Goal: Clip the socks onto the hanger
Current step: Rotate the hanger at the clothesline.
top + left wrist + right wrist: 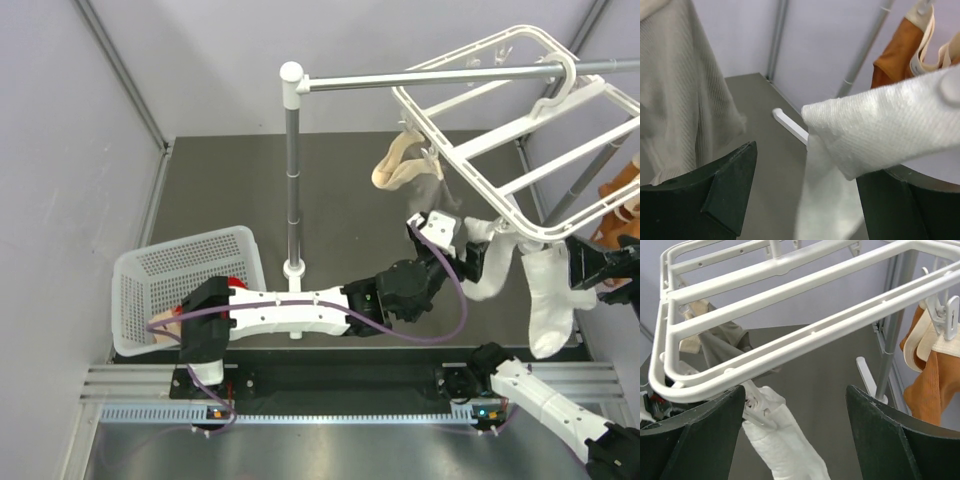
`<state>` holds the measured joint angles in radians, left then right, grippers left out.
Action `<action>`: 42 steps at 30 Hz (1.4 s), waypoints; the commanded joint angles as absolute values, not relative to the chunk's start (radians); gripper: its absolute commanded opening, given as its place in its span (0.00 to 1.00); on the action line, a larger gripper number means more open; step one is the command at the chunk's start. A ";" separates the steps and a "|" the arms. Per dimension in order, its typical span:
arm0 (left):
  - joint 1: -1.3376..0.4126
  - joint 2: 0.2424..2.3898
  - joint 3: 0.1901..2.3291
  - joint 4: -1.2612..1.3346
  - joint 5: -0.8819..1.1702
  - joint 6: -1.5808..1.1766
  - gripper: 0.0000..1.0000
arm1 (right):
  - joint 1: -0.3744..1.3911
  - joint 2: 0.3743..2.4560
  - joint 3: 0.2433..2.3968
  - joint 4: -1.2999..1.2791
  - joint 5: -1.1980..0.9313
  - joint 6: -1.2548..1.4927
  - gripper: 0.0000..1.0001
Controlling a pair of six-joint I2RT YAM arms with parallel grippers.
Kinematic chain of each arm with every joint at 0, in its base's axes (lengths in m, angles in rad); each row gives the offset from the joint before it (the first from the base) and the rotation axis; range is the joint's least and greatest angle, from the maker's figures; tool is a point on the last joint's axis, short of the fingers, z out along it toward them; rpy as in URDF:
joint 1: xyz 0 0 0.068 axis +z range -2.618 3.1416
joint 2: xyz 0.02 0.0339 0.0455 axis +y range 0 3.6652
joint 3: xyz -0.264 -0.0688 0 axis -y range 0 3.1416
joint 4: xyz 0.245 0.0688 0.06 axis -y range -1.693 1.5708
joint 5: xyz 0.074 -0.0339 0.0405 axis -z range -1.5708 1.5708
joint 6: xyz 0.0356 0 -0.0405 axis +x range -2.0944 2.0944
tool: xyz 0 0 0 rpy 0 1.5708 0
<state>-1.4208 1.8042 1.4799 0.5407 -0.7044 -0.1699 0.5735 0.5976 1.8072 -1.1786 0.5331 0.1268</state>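
Note:
The white hanger (500, 130) hangs from the grey rail, with a beige sock (398, 160) clipped at its left edge. One white sock (547, 300) hangs from a peg (757, 407) at the hanger's near corner; it also shows in the right wrist view (782, 445). A second white sock (490, 272) hangs beside it, and its top end (880, 125) lies over my left gripper's right finger (905, 205). My left gripper (472, 255) (807, 170) is open. My right gripper (580, 265) (796, 390) is open and empty just below the frame (790, 347).
Orange socks (622, 195) (925, 385) hang clipped at the far right. A white perforated basket (190, 265) at the left holds a red sock (236, 284). The stand's pole (292, 180) rises mid-table. A pale sock (680, 90) hangs left of my left gripper.

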 commanded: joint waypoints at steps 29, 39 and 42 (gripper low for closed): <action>-1.221 1.165 1.198 0.175 -0.352 -0.459 0.75 | 0.595 0.681 1.856 -1.410 0.922 0.236 0.83; -1.284 1.186 1.224 0.147 -0.147 -0.482 0.74 | 0.598 0.660 1.701 -1.385 0.977 0.262 0.88; -1.293 1.184 1.221 0.153 -0.101 -0.500 0.74 | 0.600 0.658 1.648 -1.338 0.979 0.221 0.89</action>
